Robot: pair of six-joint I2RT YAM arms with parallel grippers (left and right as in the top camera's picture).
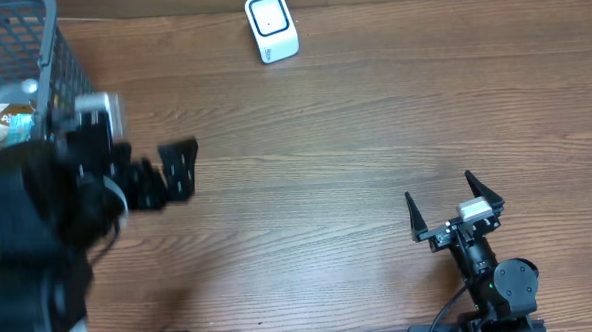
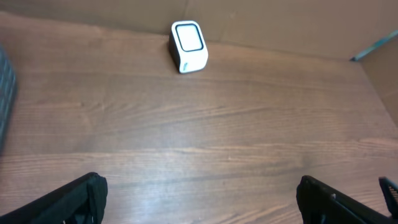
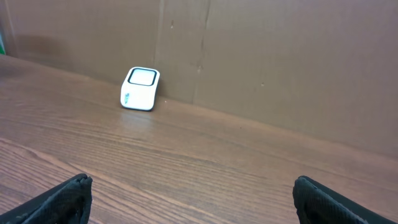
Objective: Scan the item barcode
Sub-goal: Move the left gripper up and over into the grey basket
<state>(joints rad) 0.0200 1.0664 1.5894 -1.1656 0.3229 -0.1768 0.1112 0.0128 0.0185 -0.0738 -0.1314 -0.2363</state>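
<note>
Left claw [image 1: 181, 173]: spread wide, empty, hovering over the bare brown wooden counter [image 1: 325, 135]. Right claw [image 1: 437, 185]: likewise spread and empty.

A dark wire-mesh basket [image 1: 21, 58] stands close by, to the left of the left claw. A pale printed packet [image 1: 2, 123] lies inside it, partly hidden by the arm. This is taken to be the item; its barcode is not legible.

A small white box scanner with a dark-rimmed window [image 1: 271, 27] stands well ahead of both claws.

Judged step: fetching the item. The left claw should enter the basket from above and pinch the packet by an edge clear of the barcode. It should then present the code face square to the scanner window, unshadowed by the fingers.
</note>
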